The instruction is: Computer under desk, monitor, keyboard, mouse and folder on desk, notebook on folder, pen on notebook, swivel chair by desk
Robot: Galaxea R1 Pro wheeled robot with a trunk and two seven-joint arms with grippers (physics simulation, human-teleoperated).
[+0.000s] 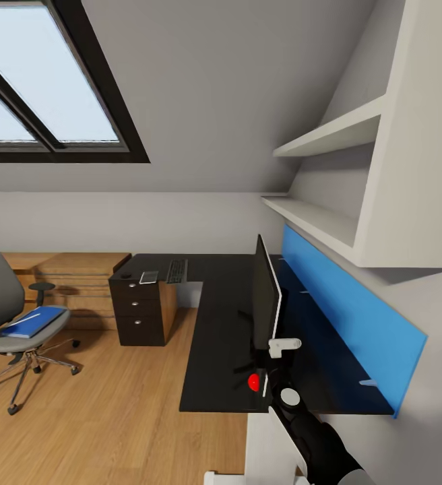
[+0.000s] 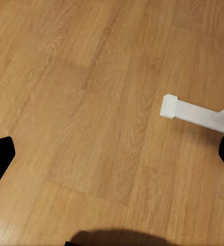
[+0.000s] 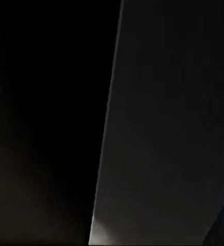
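The black monitor [image 1: 265, 300] stands edge-on on the near arm of the black L-shaped desk [image 1: 214, 337], its red dot [image 1: 253, 382] low at the near corner. My right gripper [image 1: 279, 350] is at the monitor's near edge, and its jaws are hidden. On the far arm lie the keyboard [image 1: 176, 271], the grey notebook [image 1: 149, 277] and the small dark mouse [image 1: 125, 275]. The blue folder [image 1: 31, 322] lies on the swivel chair [image 1: 5, 316] at left, with the whitish pen [image 1: 24, 316] on it. My left gripper [image 2: 112, 159] hangs open above the wood floor. The computer is out of view.
Black drawers [image 1: 139, 306] with silver knobs stand under the desk's far end, and low wooden shelving [image 1: 73, 269] lines the back wall. White wall shelves [image 1: 329, 135] and a blue panel [image 1: 356, 316] flank the desk. A white desk foot [image 2: 188, 111] lies on the floor.
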